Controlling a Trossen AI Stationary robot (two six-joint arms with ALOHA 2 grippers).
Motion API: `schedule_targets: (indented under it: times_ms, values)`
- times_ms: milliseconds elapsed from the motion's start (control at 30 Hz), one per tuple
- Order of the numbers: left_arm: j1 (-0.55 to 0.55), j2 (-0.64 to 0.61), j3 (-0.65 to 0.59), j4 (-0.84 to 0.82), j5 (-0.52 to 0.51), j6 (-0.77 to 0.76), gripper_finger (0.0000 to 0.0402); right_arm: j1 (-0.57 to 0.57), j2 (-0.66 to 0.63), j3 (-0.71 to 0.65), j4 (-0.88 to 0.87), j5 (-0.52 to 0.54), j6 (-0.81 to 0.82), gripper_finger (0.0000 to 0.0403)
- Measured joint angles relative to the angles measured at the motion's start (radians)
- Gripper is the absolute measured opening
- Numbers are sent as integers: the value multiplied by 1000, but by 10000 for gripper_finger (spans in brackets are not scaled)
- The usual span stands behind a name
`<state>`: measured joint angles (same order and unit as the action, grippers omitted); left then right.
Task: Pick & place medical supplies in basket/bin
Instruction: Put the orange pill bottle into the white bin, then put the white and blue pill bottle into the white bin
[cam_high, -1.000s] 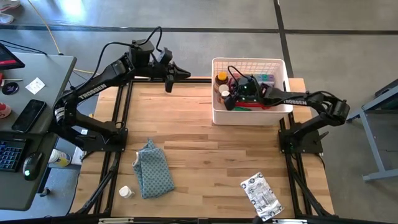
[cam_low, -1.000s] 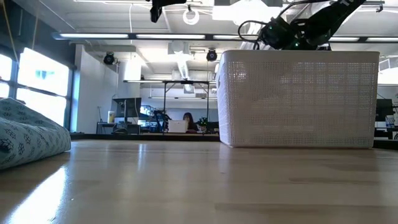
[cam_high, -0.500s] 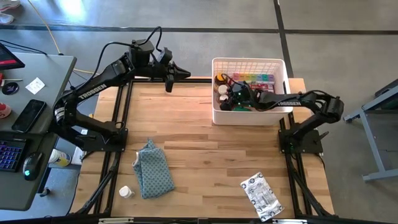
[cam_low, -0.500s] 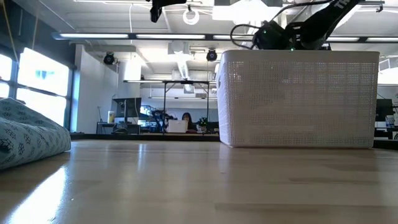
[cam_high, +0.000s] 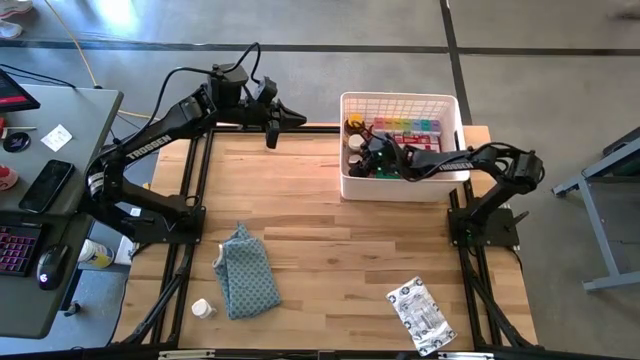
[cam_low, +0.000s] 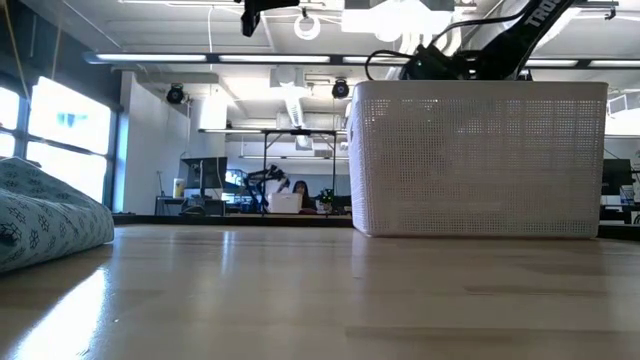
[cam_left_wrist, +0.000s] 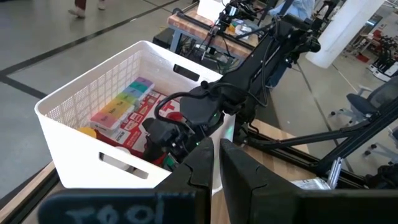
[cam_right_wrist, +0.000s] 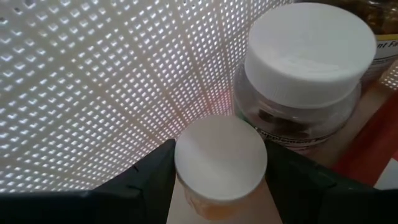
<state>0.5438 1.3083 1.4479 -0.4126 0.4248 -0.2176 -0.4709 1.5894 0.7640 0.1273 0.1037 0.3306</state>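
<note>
Meanwhile, the right gripper (cam_high: 368, 160) had travelled across the white bin (cam_high: 400, 187) toward its left wall and sat lower inside than a second before. Its fingers were clamped on a white-capped bottle (cam_right_wrist: 220, 167), held just beside a clear jar (cam_right_wrist: 303, 78) at the lattice wall. Release looked imminent, not done. Rainbow organizer (cam_high: 401, 126) lay along the bin's far wall. Silver-white packet (cam_high: 420, 315) near the worktop's front right corner and a white bottle (cam_high: 203, 308) near the front left remained outside. Left gripper (cam_high: 297, 118) stayed pinched shut, unmoved above the far edge.
</note>
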Motion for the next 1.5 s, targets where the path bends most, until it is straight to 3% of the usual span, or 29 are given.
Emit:
schedule_targets:
  times_ms: [433, 867, 1500]
  values:
    - [0, 0, 0, -1, 0, 3, 62, -1, 1, -23, 21, -35, -7, 218]
    - [0, 0, 0, -1, 13, 3, 62, -1, -6, -26, 15, -52, -27, 253]
    - [0, 0, 0, 13, 14, -1, 62, -13, -193, -30, -29, -42, -88, 255]
